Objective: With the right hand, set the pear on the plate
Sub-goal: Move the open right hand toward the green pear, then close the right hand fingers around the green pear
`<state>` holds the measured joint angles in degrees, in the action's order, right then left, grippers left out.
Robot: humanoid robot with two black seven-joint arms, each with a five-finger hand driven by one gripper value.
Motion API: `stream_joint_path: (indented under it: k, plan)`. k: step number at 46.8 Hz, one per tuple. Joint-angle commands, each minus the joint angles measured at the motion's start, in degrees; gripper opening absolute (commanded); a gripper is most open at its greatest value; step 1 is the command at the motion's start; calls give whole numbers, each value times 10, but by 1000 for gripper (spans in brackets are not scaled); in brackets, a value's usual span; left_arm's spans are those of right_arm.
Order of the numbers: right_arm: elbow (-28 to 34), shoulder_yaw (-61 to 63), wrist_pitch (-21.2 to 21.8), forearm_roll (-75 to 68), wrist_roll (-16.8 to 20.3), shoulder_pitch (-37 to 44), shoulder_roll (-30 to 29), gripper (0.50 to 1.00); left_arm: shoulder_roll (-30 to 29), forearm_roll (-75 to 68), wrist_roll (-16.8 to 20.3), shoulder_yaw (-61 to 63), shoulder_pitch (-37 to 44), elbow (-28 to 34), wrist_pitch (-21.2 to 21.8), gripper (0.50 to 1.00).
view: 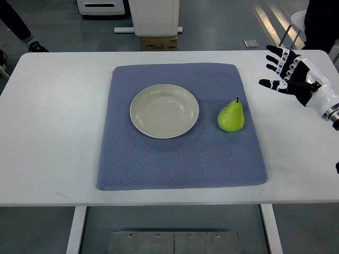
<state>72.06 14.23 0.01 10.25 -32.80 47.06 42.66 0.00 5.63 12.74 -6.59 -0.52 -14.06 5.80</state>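
Hovering over the bench's (pixel 53 132) far right, your right hand (pixel 288 71) is spread wide, empty; the green pear (pixel 231 116) stands on the blue mat (pixel 180 159), just right of the plate (pixel 164 111).

Pear (pixel 231 117) beside plate (pixel 164 111) on mat (pixel 180 153)

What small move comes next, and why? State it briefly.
Probably bring the right robot hand left and down over the pear. Its fingers are spread and empty above the bare table, the pear stands on the blue mat, and the plate is empty.
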Motion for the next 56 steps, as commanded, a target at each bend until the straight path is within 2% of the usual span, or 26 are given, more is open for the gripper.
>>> stream_joint_path:
  k: [1, 18, 28, 35, 47, 56]
  plan:
    - [-1, 0, -23, 21, -7, -19, -5, 1000, 0, 0, 0, 0, 0, 0, 0, 1000]
    - [-15, -25, -96, 90, -12, -41, -50, 1000, 0, 0, 0, 0, 0, 0, 0, 1000]
    - [-56, -58, -135, 100, -13, -37, -87, 1000, 0, 0, 0, 0, 0, 0, 0, 1000]
    - [-80, -60, -143, 100, -15, -40, -112, 1000, 0, 0, 0, 0, 0, 0, 0, 1000]
    - [-78, -83, -145, 101, -20, -41, -123, 1000, 0, 0, 0, 0, -1, 0, 0, 1000]
    - [-79, -84, -162, 101, -20, -40, -125, 1000, 0, 0, 0, 0, 0, 0, 0, 1000]
